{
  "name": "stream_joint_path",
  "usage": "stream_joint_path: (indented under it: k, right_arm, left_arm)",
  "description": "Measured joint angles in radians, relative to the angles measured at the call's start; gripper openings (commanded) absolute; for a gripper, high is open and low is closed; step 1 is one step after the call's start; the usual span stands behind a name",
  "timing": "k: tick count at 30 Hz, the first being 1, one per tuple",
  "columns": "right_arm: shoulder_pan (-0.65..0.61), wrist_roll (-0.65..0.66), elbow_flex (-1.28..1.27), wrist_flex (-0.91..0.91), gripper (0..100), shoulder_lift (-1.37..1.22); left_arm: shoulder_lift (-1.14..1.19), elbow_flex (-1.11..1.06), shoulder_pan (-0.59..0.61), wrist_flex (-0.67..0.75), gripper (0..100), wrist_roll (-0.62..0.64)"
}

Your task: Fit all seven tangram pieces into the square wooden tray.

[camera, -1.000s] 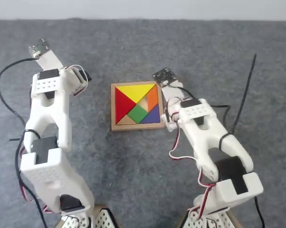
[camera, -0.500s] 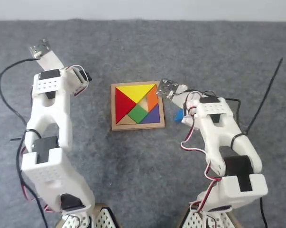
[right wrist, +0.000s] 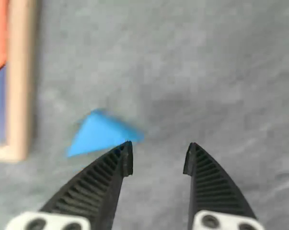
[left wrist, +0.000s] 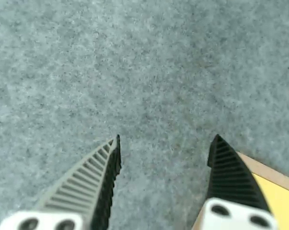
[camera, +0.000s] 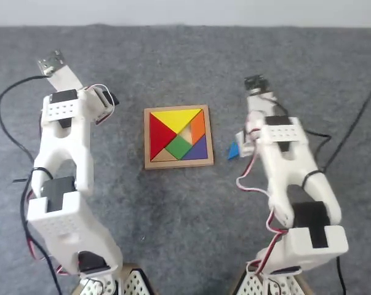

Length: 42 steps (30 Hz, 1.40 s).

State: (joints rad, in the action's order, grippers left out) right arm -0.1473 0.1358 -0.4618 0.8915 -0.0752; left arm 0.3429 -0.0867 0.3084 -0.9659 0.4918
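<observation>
We see the blue triangle point(right wrist: 101, 134) lying flat on the counter point(camera: 173, 233) just outside the tray point(camera: 178, 164), and our right pincer point(right wrist: 158, 155), apart and empty, hangs beside it on the side away from the tray, much nearer than our left pincer point(left wrist: 166, 143), also apart.

We can read no words, numbers, labels or signs on anything here. As far as we can tell, the tray point(camera: 179, 165) and the blue triangle point(camera: 233, 150) beside it carry no print.
</observation>
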Motion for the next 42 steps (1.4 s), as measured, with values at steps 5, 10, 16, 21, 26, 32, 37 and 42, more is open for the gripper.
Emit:
stream_joint_path:
  k: [5, 10, 16, 21, 26, 32, 37, 42]
  right_arm:
    - [-0.107, -0.193, 0.035, 0.115, 19.2, 0.000]
    - [-0.152, -0.626, 0.071, 0.121, 19.1, 0.000]
    - [-0.150, -1.063, 0.075, 0.061, 19.1, 0.000]
    - [-0.141, -1.221, 0.075, 0.012, 19.1, -0.003]
    - [-0.120, -1.241, 0.075, -0.015, 19.1, -0.078]
    - [-0.107, -1.244, 0.097, -0.071, 18.9, -0.163]
    - [-0.101, -1.246, 0.133, -0.072, 19.0, -0.192]
    - [-0.101, -1.243, 0.160, -0.072, 18.8, -0.222]
  left_arm:
    - [0.000, 0.000, 0.000, 0.000, 28, -0.037]
    - [0.000, 0.000, 0.000, 0.000, 28, -0.038]
    - [0.000, 0.000, 0.000, 0.000, 28, -0.038]
    - [0.000, 0.000, 0.000, 0.000, 28, -0.040]
    - [0.000, 0.000, 0.000, 0.000, 28, -0.040]
    - [0.000, 0.000, 0.000, 0.000, 28, -0.040]
    - [0.000, 0.000, 0.000, 0.000, 28, -0.040]
    - [0.000, 0.000, 0.000, 0.000, 28, -0.041]
